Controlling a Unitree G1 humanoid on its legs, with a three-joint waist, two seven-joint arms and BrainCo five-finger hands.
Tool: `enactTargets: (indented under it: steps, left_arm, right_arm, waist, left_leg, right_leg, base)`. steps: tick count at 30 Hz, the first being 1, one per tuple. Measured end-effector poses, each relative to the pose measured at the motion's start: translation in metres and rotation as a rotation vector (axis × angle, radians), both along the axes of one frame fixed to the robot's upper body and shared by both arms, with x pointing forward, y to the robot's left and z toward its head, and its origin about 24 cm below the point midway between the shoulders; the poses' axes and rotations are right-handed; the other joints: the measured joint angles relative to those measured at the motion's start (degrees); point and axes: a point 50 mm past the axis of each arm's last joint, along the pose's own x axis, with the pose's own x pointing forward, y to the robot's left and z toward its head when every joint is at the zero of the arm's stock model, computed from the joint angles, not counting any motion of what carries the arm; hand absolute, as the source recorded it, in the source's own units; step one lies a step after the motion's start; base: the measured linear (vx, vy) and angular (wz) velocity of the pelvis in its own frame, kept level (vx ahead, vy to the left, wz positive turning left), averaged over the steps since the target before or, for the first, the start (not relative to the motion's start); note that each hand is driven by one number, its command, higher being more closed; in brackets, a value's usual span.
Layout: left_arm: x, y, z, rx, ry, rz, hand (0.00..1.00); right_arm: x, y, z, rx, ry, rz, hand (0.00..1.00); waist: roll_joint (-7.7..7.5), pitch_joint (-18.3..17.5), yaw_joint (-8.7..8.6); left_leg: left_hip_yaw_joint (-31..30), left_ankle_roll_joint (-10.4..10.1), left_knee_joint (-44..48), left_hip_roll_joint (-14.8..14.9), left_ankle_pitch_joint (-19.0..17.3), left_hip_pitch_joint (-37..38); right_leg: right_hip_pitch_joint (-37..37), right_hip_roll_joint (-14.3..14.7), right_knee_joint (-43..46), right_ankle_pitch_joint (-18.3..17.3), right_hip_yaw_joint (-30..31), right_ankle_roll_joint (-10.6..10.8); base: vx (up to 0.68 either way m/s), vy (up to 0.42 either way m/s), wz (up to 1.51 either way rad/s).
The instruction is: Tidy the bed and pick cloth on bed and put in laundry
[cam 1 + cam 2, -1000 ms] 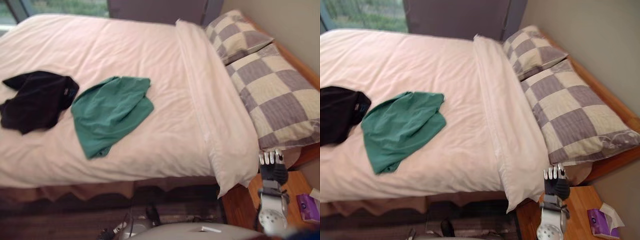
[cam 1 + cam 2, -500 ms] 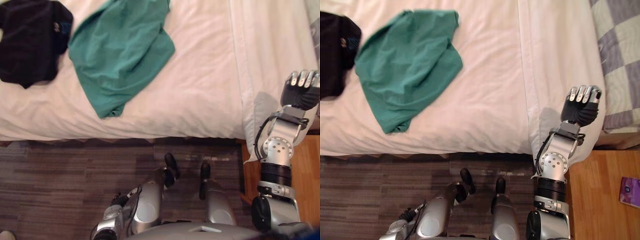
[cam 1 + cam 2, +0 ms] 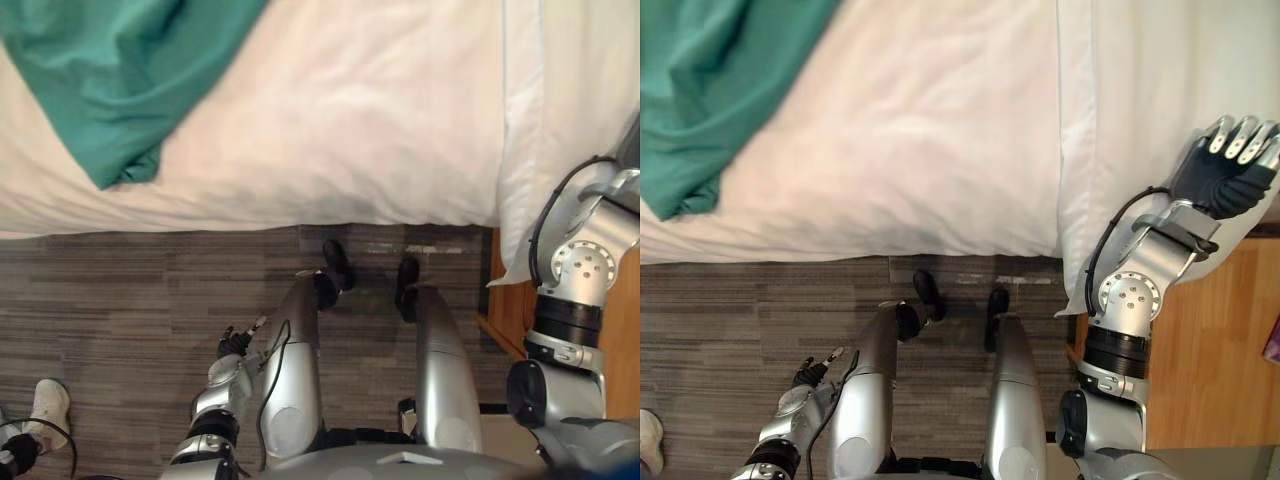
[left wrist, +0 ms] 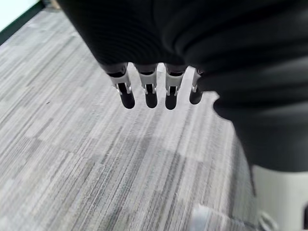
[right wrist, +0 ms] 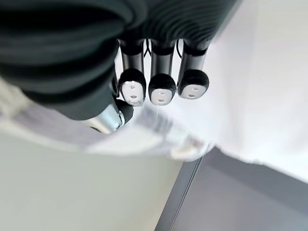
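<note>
A green cloth (image 3: pixel 100 80) lies crumpled on the white bed (image 3: pixel 350 130), at its near left edge. My right hand (image 3: pixel 1225 170) is raised over the folded white duvet edge (image 3: pixel 1130 100) at the bed's right side. It is shut, with curled fingers (image 5: pixel 161 86) over white bedding and nothing in them. Far from the cloth, my left hand (image 3: pixel 235 345) hangs low over the floor. It is open, its fingers (image 4: pixel 150 91) pointing down at the grey planks and holding nothing.
Grey plank floor (image 3: pixel 110 300) runs along the bed's near side. A wooden nightstand (image 3: pixel 1210 340) stands at the right by the bed's corner. A person's white shoe (image 3: pixel 45 405) shows at the lower left.
The camera has tilted farther down, so the bed has slid up in the picture and the black cloth has left the view. My right hand stays raised over the duvet edge.
</note>
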Motion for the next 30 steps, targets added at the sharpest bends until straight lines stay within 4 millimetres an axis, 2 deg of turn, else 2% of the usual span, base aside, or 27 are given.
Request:
enactTargets:
  steps: [2, 6, 9, 11, 12, 13, 14, 15, 16, 17, 18, 19, 20, 22, 24, 27, 29, 30]
  left_arm:
    - [-0.003, 0.0, -0.003, -0.037, 0.0, 0.049, 0.0]
    - [-0.005, 0.001, -0.004, -0.052, -0.017, 0.092, 0.0]
    - [-0.008, 0.003, -0.006, -0.07, -0.016, 0.129, 0.0]
    - [-0.011, 0.005, -0.007, -0.08, -0.012, 0.15, 0.0]
    - [-0.013, 0.005, -0.008, -0.086, -0.012, 0.159, 0.0]
    - [-0.014, 0.005, -0.008, -0.086, -0.011, 0.161, 0.0]
    - [-0.014, 0.005, -0.008, -0.086, -0.011, 0.161, 0.0]
    - [-0.014, 0.005, -0.008, -0.088, -0.01, 0.161, 0.0]
    - [-0.013, 0.004, -0.007, -0.09, -0.023, 0.16, 0.0]
    - [-0.012, 0.004, -0.005, -0.091, -0.032, 0.157, 0.0]
    - [-0.007, 0.002, -0.003, -0.097, -0.054, 0.149, 0.0]
    - [-0.004, -0.003, -0.002, -0.113, -0.069, 0.137, 0.0]
    - [-0.002, -0.008, -0.002, -0.129, -0.074, 0.128, 0.0]
    - [0.0, -0.021, -0.004, -0.165, -0.078, 0.082, 0.0]
    - [-0.001, -0.031, -0.006, -0.19, -0.074, 0.058, 0.0]
    - [-0.011, -0.044, -0.014, -0.225, -0.032, -0.003, 0.0]
    - [-0.024, -0.055, -0.022, -0.238, 0.02, -0.044, 0.0]
    - [-0.027, -0.056, -0.024, -0.241, 0.03, -0.055, 0.0]
  right_arm:
    - [0.002, 0.002, 0.002, -0.031, -0.027, 0.01, 1.0]
    - [0.007, 0.005, -0.009, -0.073, -0.028, 0.028, 1.0]
    - [0.005, 0.006, -0.031, -0.096, -0.006, 0.042, 1.0]
    - [0.005, 0.006, -0.06, -0.067, 0.079, 0.053, 1.0]
    - [0.006, 0.006, -0.1, -0.013, 0.225, 0.074, 1.0]
    - [0.003, 0.012, -0.148, 0.056, 0.406, 0.114, 1.0]
    - [-0.003, 0.015, -0.171, 0.091, 0.49, 0.128, 1.0]
    - [-0.015, 0.021, -0.201, 0.143, 0.593, 0.146, 1.0]
    - [-0.044, 0.037, -0.25, 0.239, 0.757, 0.187, 1.0]
    - [-0.056, 0.041, -0.264, 0.263, 0.804, 0.197, 1.0]
    - [-0.076, 0.045, -0.281, 0.284, 0.871, 0.208, 1.0]
    - [-0.09, 0.044, -0.29, 0.27, 0.908, 0.208, 0.0]
    - [-0.097, 0.043, -0.294, 0.254, 0.93, 0.204, 0.0]
    - [-0.113, 0.043, -0.304, 0.149, 1.032, 0.217, 0.0]
    - [-0.119, 0.048, -0.31, 0.016, 1.126, 0.245, 0.0]
    - [-0.131, 0.071, -0.323, -0.357, 1.319, 0.361, 0.0]
    - [-0.143, 0.089, -0.334, -0.676, 1.453, 0.445, 0.0]
    - [-0.146, 0.093, -0.336, -0.738, 1.478, 0.456, 0.0]
  waist:
    - [-0.01, 0.0, 0.15]
    - [-0.21, -0.1, 0.04]
    - [-0.39, -0.2, -0.62]
    - [-0.57, -0.3, -1.3]
    - [-0.91, -0.4, -1.14]
    - [-1.2, -0.6, -1.07]
    - [-1.19, -0.6, -1.08]
    - [-1.17, -0.6, -1.09]
    - [-1.08, -0.7, -1.41]
    - [-1.01, -0.7, -1.61]
    - [-0.78, -0.9, -2.17]
    - [-0.72, -1.5, -3.0]
    - [-0.75, -2.3, -3.28]
    - [-1.47, -6.3, -3.42]
    - [-2.06, -8.4, -3.29]
    - [-2.69, -12.9, -3.09]
    - [-2.83, -15.9, -2.76]
    - [-2.85, -16.2, -2.74]
  left_leg:
    - [0.3, -0.2, 1.0, 0.8, -0.1, -1.4]
    - [0.8, -0.5, 0.9, 1.4, 0.2, -1.2]
    - [1.5, -0.3, 0.8, 1.6, 0.3, -0.7]
    - [1.8, -0.3, 0.6, 1.7, 0.3, 0.3]
    - [2.7, -0.3, -0.2, 2.1, 0.3, 1.9]
    - [3.5, -0.4, -1.3, 2.2, 0.3, 3.6]
    - [3.8, -0.5, -1.8, 2.3, 0.2, 4.5]
    - [4.5, -0.6, -2.5, 2.3, 0.1, 5.6]
    - [5.6, -0.8, -3.8, 2.2, 0.0, 8.0]
    - [5.9, -0.9, -4.3, 2.2, 0.0, 8.9]
    - [6.0, -1.0, -5.0, 2.1, -0.1, 10.9]
    - [6.2, -1.2, -5.8, 2.0, -0.2, 12.9]
    - [6.3, -1.3, -6.2, 2.0, -0.3, 13.8]
    - [7.1, -1.5, -8.6, 1.7, -0.3, 18.0]
    - [7.6, -1.8, -10.9, 0.9, -0.1, 21.3]
    - [7.9, -2.9, -16.1, -0.8, 0.8, 26.4]
    - [8.0, -2.9, -20.2, -2.4, 1.9, 30.2]
    - [7.8, -2.9, -21.1, -2.9, 2.1, 31.3]
  right_leg:
    - [-2.0, 0.4, 1.7, -0.3, 0.2, -0.5]
    - [-2.4, 0.8, 2.2, -0.2, 0.7, -1.2]
    - [-2.2, 0.9, 1.9, 0.4, 1.1, -0.9]
    - [-1.2, 1.1, 1.2, 0.8, 1.3, -0.7]
    - [0.1, 1.6, -0.2, 1.6, 1.8, -0.6]
    - [1.6, 2.2, -1.8, 2.3, 2.6, -0.4]
    - [2.3, 2.4, -2.5, 2.5, 2.9, -0.3]
    - [3.2, 2.6, -3.3, 2.9, 3.1, -0.2]
    - [5.2, 2.9, -5.1, 3.5, 3.9, -0.2]
    - [6.0, 2.9, -5.8, 3.7, 3.9, -0.1]
    - [8.3, 2.9, -7.2, 4.2, 3.9, 0.2]
    - [10.7, 3.0, -8.8, 4.5, 3.8, 0.3]
    - [11.7, 3.0, -9.6, 4.7, 3.8, 0.4]
    - [16.2, 3.2, -13.3, 5.7, 4.0, 0.7]
    - [19.7, 3.0, -15.9, 6.2, 4.1, 0.9]
    - [25.7, 2.6, -21.9, 7.6, 3.9, 1.2]
    - [30.4, 1.9, -26.5, 8.4, 3.0, 1.6]
    - [31.7, 1.7, -27.5, 8.5, 2.7, 1.8]
  base:
    - [-0.1, -0.057, -0.03]
    - [-0.07, -0.029, -0.05]
    - [-0.02, 0.011, -0.09]
    - [0.0, 0.015, -0.12]
    - [0.02, 0.025, -0.35]
    - [0.02, 0.028, -0.41]
    - [0.03, 0.031, -0.37]
    - [0.04, 0.034, -0.39]
    - [0.05, 0.037, -0.37]
    - [0.06, 0.044, -0.32]
    - [0.07, 0.05, -0.14]
    - [0.07, 0.054, -0.11]
    - [0.07, 0.064, -0.14]
    - [0.11, 0.063, -0.17]
    - [0.12, 0.041, -0.08]
    - [0.14, 0.027, 0.02]
    - [0.16, 0.015, 0.13]
    - [0.16, 0.007, 0.2]
